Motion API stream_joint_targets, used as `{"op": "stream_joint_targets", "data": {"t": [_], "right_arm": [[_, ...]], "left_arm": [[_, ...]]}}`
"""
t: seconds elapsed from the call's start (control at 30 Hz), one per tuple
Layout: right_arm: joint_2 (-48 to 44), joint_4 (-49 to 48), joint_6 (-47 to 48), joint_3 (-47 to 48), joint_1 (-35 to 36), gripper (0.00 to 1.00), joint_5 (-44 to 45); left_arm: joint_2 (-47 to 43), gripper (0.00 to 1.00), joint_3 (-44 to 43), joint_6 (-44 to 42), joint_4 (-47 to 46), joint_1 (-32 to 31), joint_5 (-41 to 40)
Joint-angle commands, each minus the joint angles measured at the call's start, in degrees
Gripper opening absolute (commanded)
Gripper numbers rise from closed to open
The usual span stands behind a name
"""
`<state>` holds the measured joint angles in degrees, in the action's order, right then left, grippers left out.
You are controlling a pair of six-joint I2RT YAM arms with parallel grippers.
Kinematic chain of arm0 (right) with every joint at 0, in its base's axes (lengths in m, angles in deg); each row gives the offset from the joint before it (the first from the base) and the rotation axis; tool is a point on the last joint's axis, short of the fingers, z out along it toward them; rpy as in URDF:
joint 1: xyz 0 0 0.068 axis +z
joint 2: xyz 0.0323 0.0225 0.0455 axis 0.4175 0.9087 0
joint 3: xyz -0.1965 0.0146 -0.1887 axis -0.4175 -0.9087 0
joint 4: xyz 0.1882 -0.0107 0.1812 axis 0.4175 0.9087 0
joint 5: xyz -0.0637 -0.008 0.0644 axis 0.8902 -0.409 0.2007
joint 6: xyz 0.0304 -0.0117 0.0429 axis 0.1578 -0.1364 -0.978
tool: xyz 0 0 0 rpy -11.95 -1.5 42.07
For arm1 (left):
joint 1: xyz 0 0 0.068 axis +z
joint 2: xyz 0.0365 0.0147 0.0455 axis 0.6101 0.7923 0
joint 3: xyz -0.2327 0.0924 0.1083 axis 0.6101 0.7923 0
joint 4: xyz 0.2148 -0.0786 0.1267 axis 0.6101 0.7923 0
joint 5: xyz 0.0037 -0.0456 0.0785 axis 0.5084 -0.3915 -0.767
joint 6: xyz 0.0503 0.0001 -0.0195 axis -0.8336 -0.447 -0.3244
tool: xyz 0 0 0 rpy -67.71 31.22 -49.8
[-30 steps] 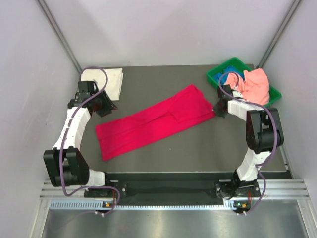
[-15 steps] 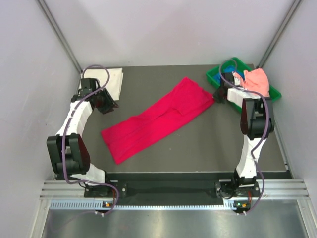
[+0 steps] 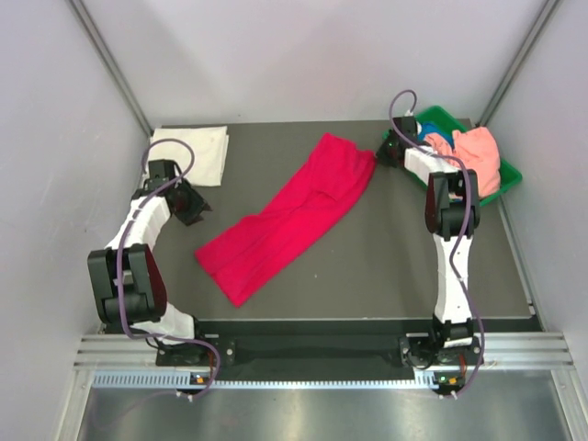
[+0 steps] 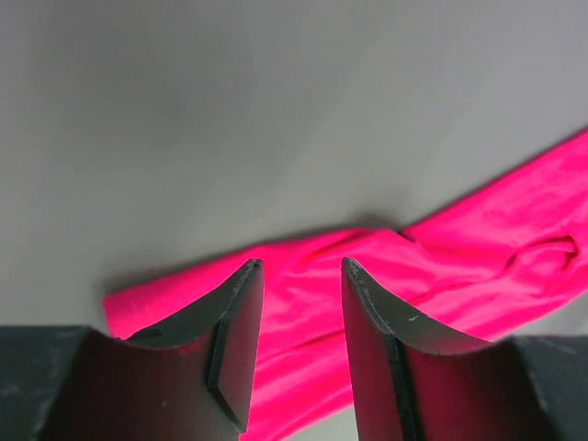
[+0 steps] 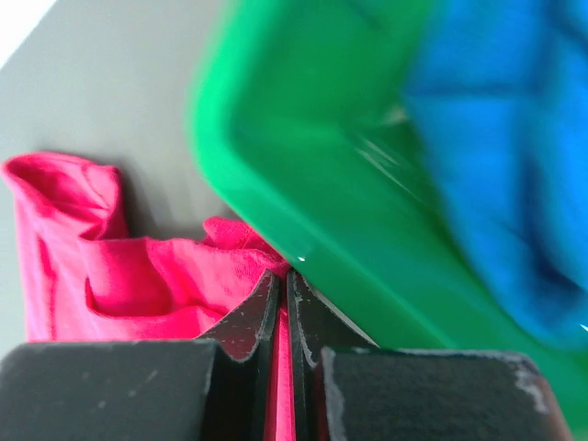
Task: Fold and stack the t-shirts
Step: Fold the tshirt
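The crimson-red t-shirt lies as a long folded strip running diagonally across the dark table. My right gripper is shut on its far right corner, close against the green bin. My left gripper is open and empty, just left of the strip's near end. The white t-shirt, folded square, lies at the back left. The salmon-pink t-shirt and the blue t-shirt sit in the bin; the blue one also shows in the right wrist view.
The green plastic bin stands at the back right corner, its wall right next to my right fingers. Pale walls enclose the table on three sides.
My right gripper has dragged the red shirt's far corner toward the back, up beside the bin. The strip has swung steeper. My left gripper has shifted slightly and stays open.
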<state>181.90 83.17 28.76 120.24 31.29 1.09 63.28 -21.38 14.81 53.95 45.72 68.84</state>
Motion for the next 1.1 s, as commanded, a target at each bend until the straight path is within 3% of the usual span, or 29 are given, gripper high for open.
{"op": "stream_joint_targets", "data": {"t": [0.0,0.37,0.47,0.67,0.73,0.83,1.07], "right_arm": [[5.84,-0.57,-0.58,5.27,0.51,0.0,-1.88],[16.3,-1.89,-2.08,27.14,0.68,0.0,1.09],[17.45,-4.7,-1.91,28.39,0.68,0.0,1.89],[21.14,-7.43,0.81,33.31,0.77,0.03,0.84],[20.01,-6.73,2.04,32.97,0.86,0.08,0.75],[14.75,-5.59,3.89,29.64,1.47,0.23,0.92],[-7.72,4.68,4.52,13.85,6.12,0.42,6.62]], "left_arm": [[-2.51,0.45,1.96,2.11,-4.32,0.67,-3.84],[-5.68,0.44,8.47,5.89,-8.2,1.02,-5.43],[-6.38,0.44,9.61,7.47,-8.2,1.02,-7.97],[-5.77,0.44,11.81,6.16,-11.18,0.93,-3.95],[-6.55,0.44,13.3,5.98,-11.71,0.93,-3.5],[-8.39,0.44,15.06,6.76,-13.38,0.93,-2.54],[-7.79,0.45,15.06,6.16,-16.9,0.93,4.76]]}}
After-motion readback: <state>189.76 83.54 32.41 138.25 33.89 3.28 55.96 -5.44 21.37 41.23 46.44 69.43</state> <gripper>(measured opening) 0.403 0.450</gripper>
